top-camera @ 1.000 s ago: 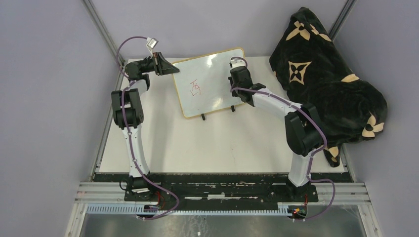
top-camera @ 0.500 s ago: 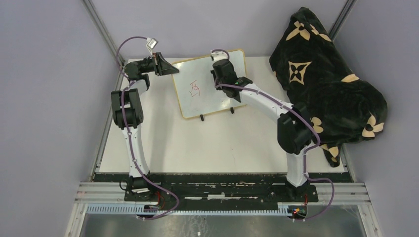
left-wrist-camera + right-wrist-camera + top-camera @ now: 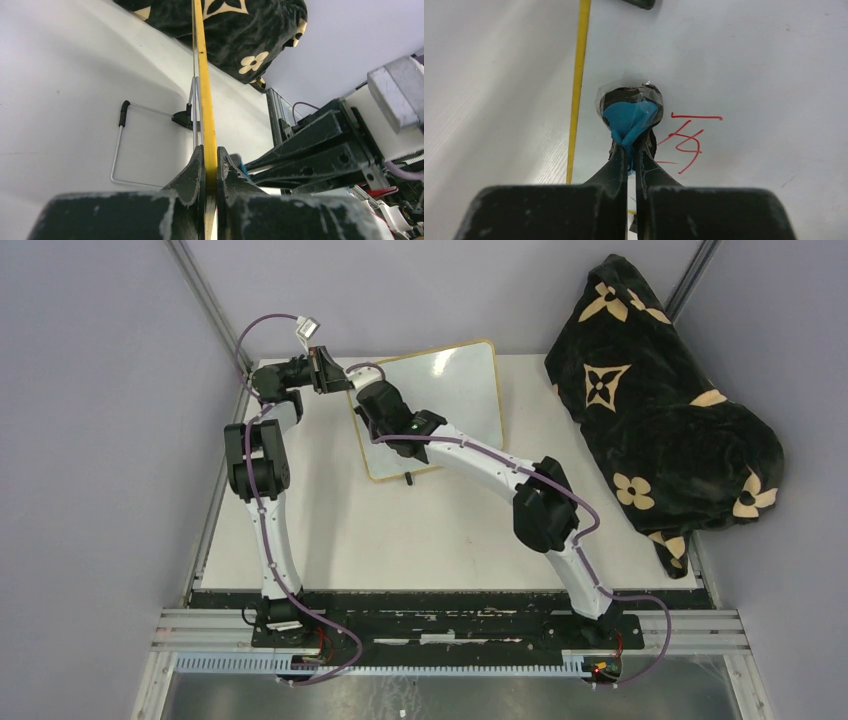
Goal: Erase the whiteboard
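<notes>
The whiteboard (image 3: 455, 390), white with a yellow frame, stands tilted at the back of the table. My left gripper (image 3: 335, 375) is shut on the board's left edge; in the left wrist view the yellow frame (image 3: 205, 100) runs up between the jaws (image 3: 210, 155). My right gripper (image 3: 372, 410) is over the board's left part and is shut on a blue eraser pad (image 3: 629, 117) with a dark round face, pressed on the board just left of the red handwritten characters (image 3: 686, 142). The right arm hides those characters in the top view.
A black blanket with tan flower patterns (image 3: 660, 400) is heaped at the right back of the table. The board's wire stand (image 3: 120, 150) shows behind it in the left wrist view. A black foot (image 3: 409, 478) sits at the board's near edge.
My right gripper has swept left across the board, from its right side to its left part over the red characters. The left gripper has stayed on the board's edge.
</notes>
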